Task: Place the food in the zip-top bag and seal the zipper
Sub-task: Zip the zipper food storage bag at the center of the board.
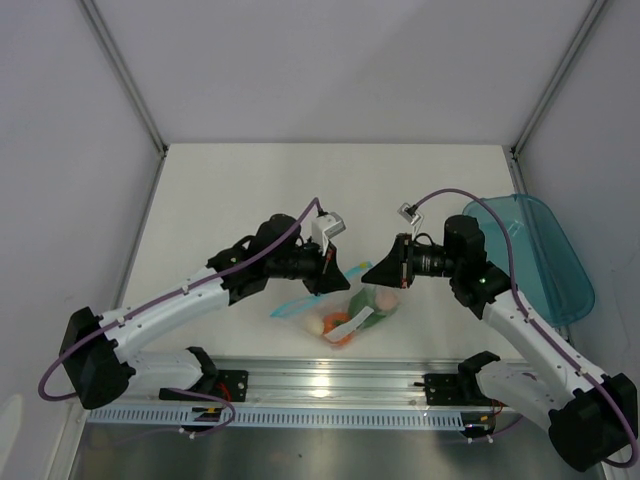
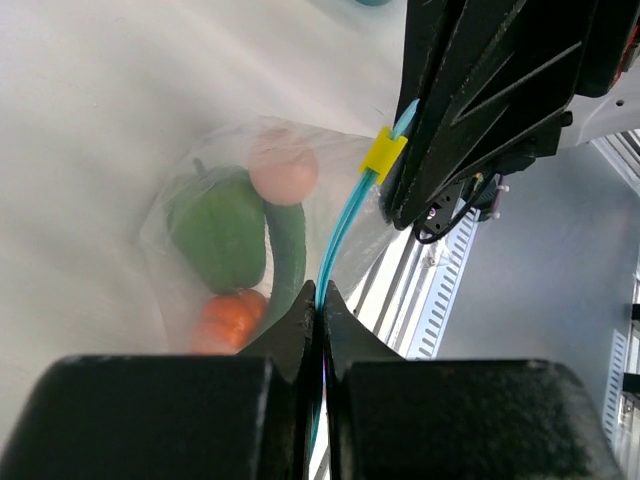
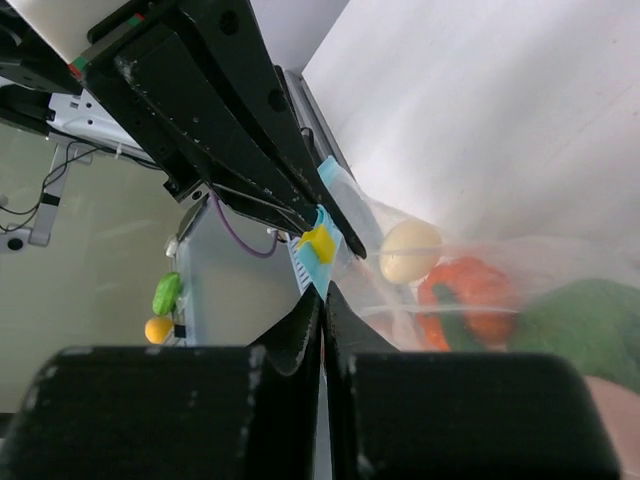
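The clear zip-top bag hangs between both grippers just above the table's near edge. Inside it lies the food: a green pepper, an orange-red round piece and a pale egg. My left gripper is shut on the teal-blue zipper. My right gripper faces it and is shut on the same strip, with a yellow slider just past its tips. In the top view the left gripper and right gripper nearly meet.
A translucent teal tray stands at the right edge of the table. The metal rail with both arm bases runs just below the bag. White walls enclose the table on three sides.
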### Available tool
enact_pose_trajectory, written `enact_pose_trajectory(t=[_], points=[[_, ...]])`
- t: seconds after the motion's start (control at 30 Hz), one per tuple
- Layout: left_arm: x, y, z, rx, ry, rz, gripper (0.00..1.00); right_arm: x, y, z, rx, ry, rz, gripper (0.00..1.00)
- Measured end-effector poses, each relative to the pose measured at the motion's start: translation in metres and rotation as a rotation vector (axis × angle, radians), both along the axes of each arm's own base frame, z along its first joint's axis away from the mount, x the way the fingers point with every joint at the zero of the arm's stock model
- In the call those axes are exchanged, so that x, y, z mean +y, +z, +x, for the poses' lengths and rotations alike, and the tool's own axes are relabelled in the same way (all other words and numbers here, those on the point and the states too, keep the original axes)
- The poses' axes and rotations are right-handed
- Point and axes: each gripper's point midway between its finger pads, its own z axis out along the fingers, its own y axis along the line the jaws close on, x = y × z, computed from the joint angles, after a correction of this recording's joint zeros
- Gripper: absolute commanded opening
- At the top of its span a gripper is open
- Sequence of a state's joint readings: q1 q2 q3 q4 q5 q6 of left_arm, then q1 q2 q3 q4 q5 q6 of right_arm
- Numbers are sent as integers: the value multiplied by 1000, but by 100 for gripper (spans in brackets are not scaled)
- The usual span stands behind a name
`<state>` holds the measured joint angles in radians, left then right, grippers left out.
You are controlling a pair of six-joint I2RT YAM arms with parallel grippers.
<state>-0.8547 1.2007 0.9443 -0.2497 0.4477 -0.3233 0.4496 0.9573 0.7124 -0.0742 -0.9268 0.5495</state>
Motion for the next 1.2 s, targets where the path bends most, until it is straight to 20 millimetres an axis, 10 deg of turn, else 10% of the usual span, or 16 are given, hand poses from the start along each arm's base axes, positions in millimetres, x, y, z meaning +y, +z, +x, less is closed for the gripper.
enact_pose_trajectory(t=[0.2,0.4,0.77,1.2], points=[[-1,2,-3,20,-24,-20,6,1,1,2,-20,-2,7,0],[-2,15,-4,23,-33,-86,40,-2,-4,5,-15,-61,-22,0],[-9,59,2,7,-63,-292,35,7,-19,-13,1,2,-75,0],[-13,56,-12,-68,-108,-300,37,11,-13,-8,76,-38,-35,0]])
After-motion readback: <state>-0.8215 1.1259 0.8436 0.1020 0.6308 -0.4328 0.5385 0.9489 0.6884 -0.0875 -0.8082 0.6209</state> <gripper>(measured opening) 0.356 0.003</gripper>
